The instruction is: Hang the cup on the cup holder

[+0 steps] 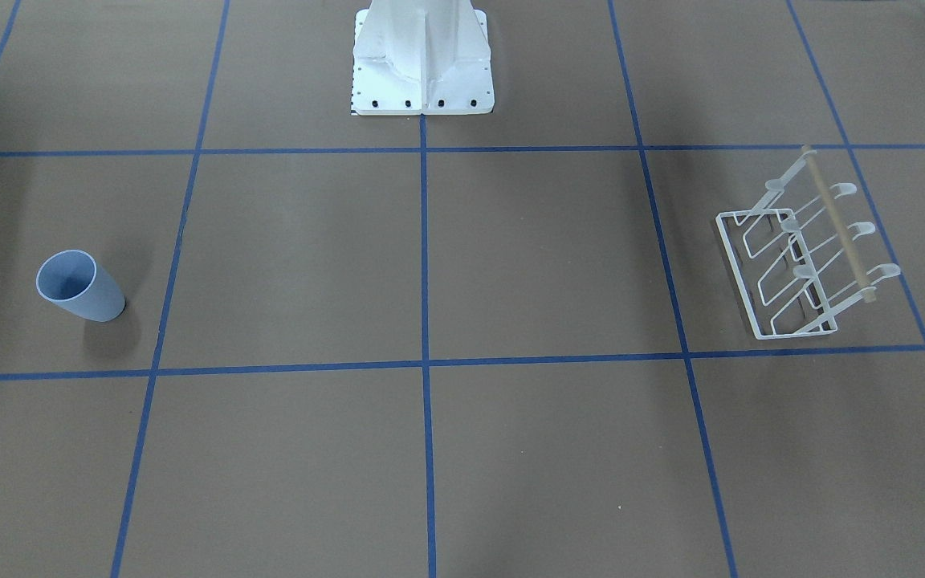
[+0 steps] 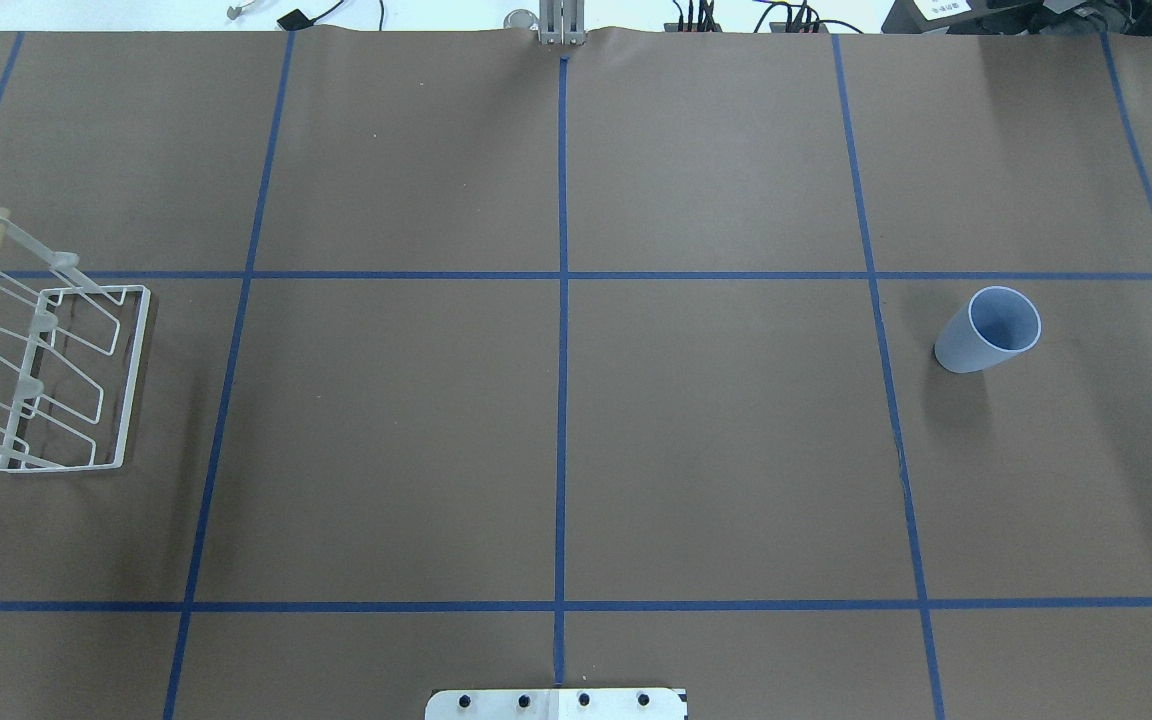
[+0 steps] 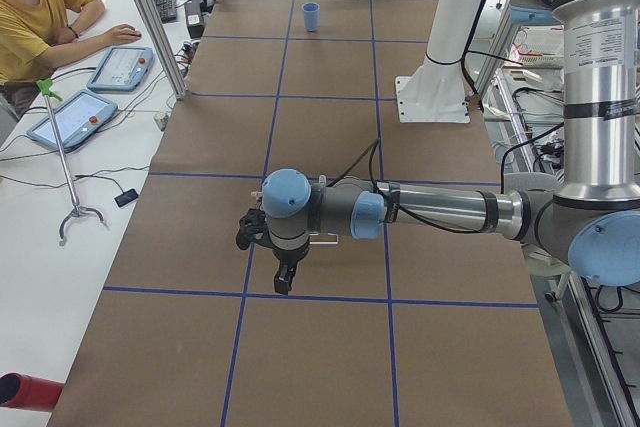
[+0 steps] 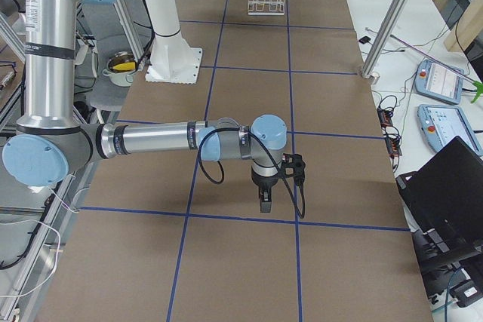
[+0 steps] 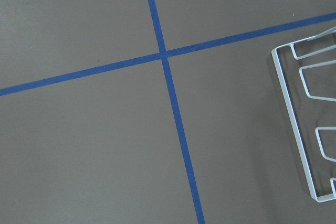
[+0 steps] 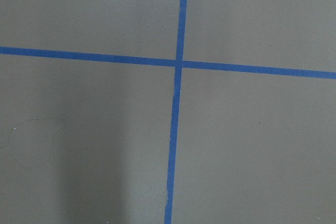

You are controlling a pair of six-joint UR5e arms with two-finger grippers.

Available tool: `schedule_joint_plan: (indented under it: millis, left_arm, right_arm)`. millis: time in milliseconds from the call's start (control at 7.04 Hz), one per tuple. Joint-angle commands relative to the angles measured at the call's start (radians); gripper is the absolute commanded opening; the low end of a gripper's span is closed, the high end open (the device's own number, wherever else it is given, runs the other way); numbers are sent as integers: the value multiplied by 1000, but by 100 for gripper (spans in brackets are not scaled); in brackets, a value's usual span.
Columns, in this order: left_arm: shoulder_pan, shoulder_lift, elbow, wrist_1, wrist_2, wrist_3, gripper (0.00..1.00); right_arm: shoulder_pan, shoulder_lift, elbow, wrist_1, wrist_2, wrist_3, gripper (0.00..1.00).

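This is a robotics lab: a long table (image 2: 716,480) covered in brown paper and ruled into squares with blue tape (image 2: 563,400) carries a white bolted pedestal (image 1: 422,56), and a grey-and-blue jointed robot arm (image 3: 440,209) reaches over it. At the upper left of the exterior left view an operator (image 3: 40,17) in a yellow shirt sits at a white bench with teach pendants (image 3: 120,65). Cables (image 2: 736,15) crowd the top edge of the overhead view.

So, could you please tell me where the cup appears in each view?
Front-facing: cup at far left.
Overhead: cup at right.
Exterior left: cup at top, far end.
Exterior right: not seen.
Wrist views: not in either.
Shared landmark: white pedestal base.
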Motion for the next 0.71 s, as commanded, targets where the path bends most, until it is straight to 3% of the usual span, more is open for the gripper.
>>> schedule_joint_plan:
  millis: [0, 426, 568]
  left_arm:
    - [0, 1, -17, -3, 0, 0, 99]
    - [-2, -1, -58, 0, 0, 0, 99]
    - [-3, 1, -80, 2, 0, -3, 99]
  right_arm:
    - [2, -3, 3, -2, -3, 0, 100]
    - [-2, 12, 35, 0, 4, 9, 100]
    - [-15, 11, 61, 55, 14, 11, 100]
